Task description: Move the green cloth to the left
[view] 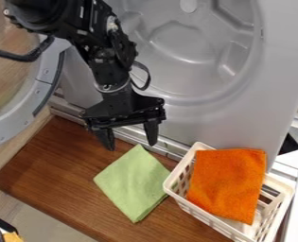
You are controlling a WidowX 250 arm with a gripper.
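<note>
The gripper hangs above the wooden board's back edge, its two fingers spread apart with nothing between them. Just below it in the view lies the green cloth, folded into a flat square on the brown wooden board. The cloth's upper corner points toward the gripper, and its right corner is beside the white basket. The gripper appears to be above the cloth, not touching it.
A white plastic basket stands at the right with an orange cloth draped in it. Behind is a grey machine front with a round opening, its round door swung out at the left. A dark object with orange is at the lower-left corner.
</note>
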